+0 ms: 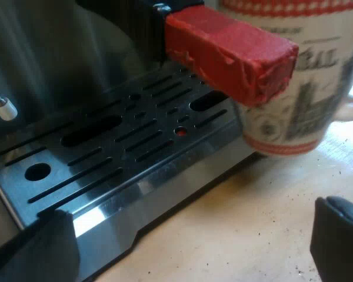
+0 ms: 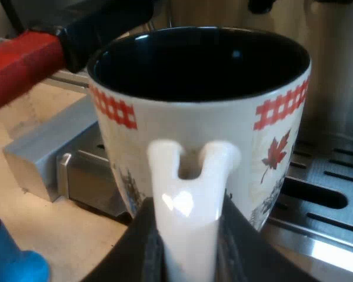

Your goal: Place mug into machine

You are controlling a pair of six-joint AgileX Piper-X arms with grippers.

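Observation:
The mug [image 2: 200,135] is white with red checked trim, a maple leaf and a dark inside. My right gripper [image 2: 188,249] is shut on its white handle [image 2: 185,205], one black finger on each side. The mug is held upright in the air at the outer edge of the machine's slotted metal drip tray [image 2: 329,200]. Seen from the left wrist, the mug [image 1: 306,94] is just beyond the red end of the holder's handle [image 1: 229,50], which juts out above the drip tray [image 1: 123,147]. My left gripper [image 1: 191,247] is open low in front of the tray, with nothing between its fingers.
A blue tamper [image 2: 9,261] stands on the wooden table [image 1: 235,235] near the mug. The holder's dark handle with its red end [image 2: 17,64] sticks out at mug-rim height. A thin steam wand with a white tip [image 1: 3,108] hangs over the tray.

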